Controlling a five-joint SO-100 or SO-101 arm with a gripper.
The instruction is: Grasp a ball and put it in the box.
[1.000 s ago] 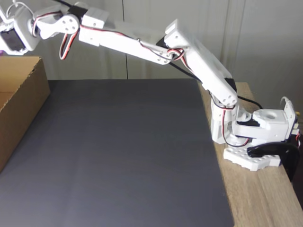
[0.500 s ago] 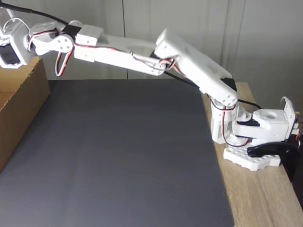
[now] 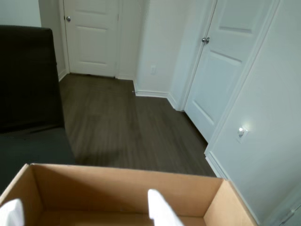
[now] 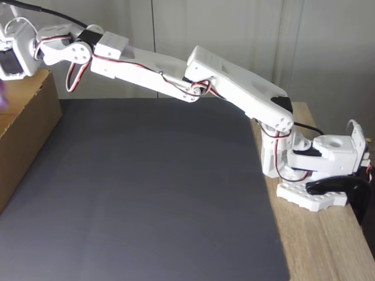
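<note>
**Ball let go over the box**

From my fixed view, the arm has stretched further out over the last second, and the gripper (image 4: 7,55) now sits just above the near corner of the box (image 4: 29,126). A second ago I could see a purple patch tucked in the gripper; now the only purple is a small smear at the frame's left edge, lower down, just inside the box wall. I take that to be the ball (image 4: 2,96), out of the gripper and dropping into or already resting in the box, though too little of it shows to be certain.

The wrist view backs this up. I'm looking out across the room, over the open box (image 3: 117,181) at the bottom of the view, with the two white fingertips of the gripper (image 3: 84,212) poking in at the bottom edge, well apart from each other and with nothing between them. So the gripper is wide open and holding nothing.

The dark mat (image 4: 152,193) on the tabletop (image 4: 328,246) carries nothing else I'd need to collect.

My reading is that the drop is done, or all but done. What remains is to lift the arm clear of the cardboard wall, watching that the fingertips don't catch its rim on the way back.
</note>
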